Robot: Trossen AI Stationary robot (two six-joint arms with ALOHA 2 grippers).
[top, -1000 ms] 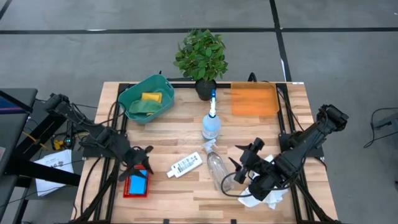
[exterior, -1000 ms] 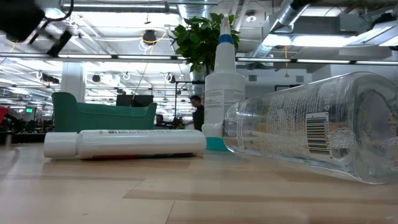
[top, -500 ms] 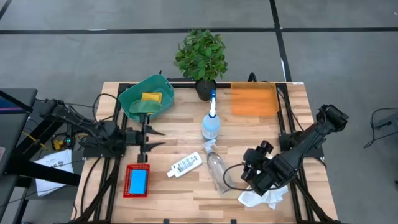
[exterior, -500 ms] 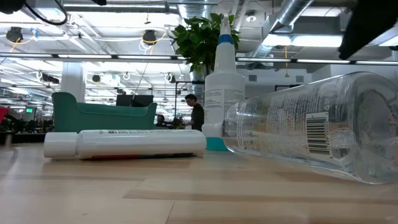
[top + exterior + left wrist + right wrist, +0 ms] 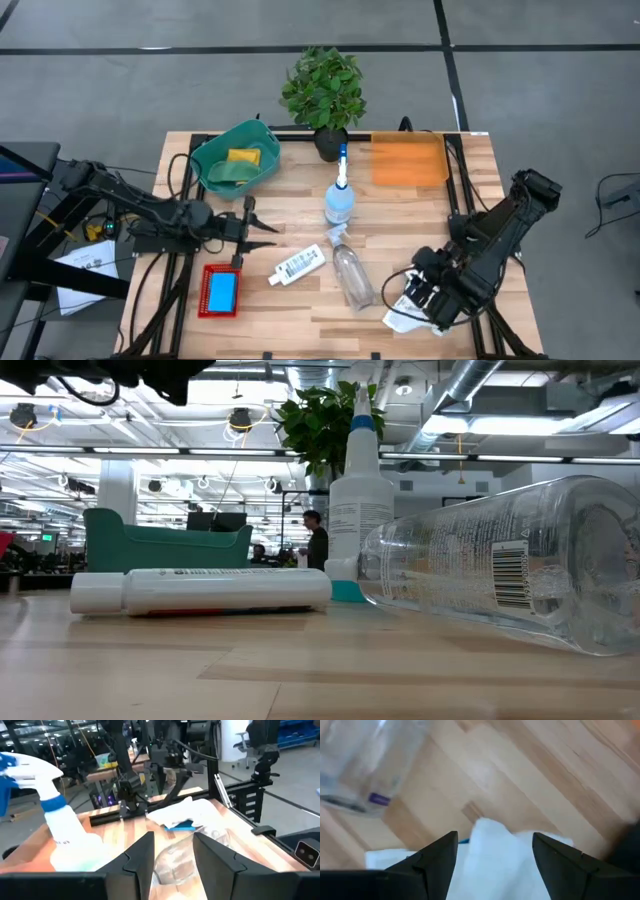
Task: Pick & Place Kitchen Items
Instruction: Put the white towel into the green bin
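Note:
A white spray bottle [image 5: 340, 200] stands upright at mid-table. A clear bottle [image 5: 352, 276] lies on its side, and a small white labelled bottle [image 5: 298, 265] lies on its side to its left. A blue sponge [image 5: 221, 291] lies flat in a red basket at the near left. Yellow and green sponges lie in the green bin [image 5: 262, 168]. My left gripper [image 5: 262, 228] is open and empty, pointing toward the table's right. My right gripper [image 5: 412, 293] is open over the white cloth [image 5: 405, 320]. In the right wrist view its fingers [image 5: 437, 862] stand on either side of a raised part of the cloth [image 5: 495, 855]. My right gripper comes at the white cloth from above. I cannot tell whether its fingers touch it. The cloth lies crumpled on the table.
A leafy plant in a black pot [image 5: 322, 95] stands at the far edge. An orange tray [image 5: 408, 160] lies at the far right. Black frame rails run along both table sides. Bare wood shows between the green bin and the white bottle.
My left gripper has left the blue sponge, gone toward the far edge and then the right, and turned from pointing at the near edge to pointing right. My right gripper has gone from beside the lying clear bottle toward the near right, over the white cloth.

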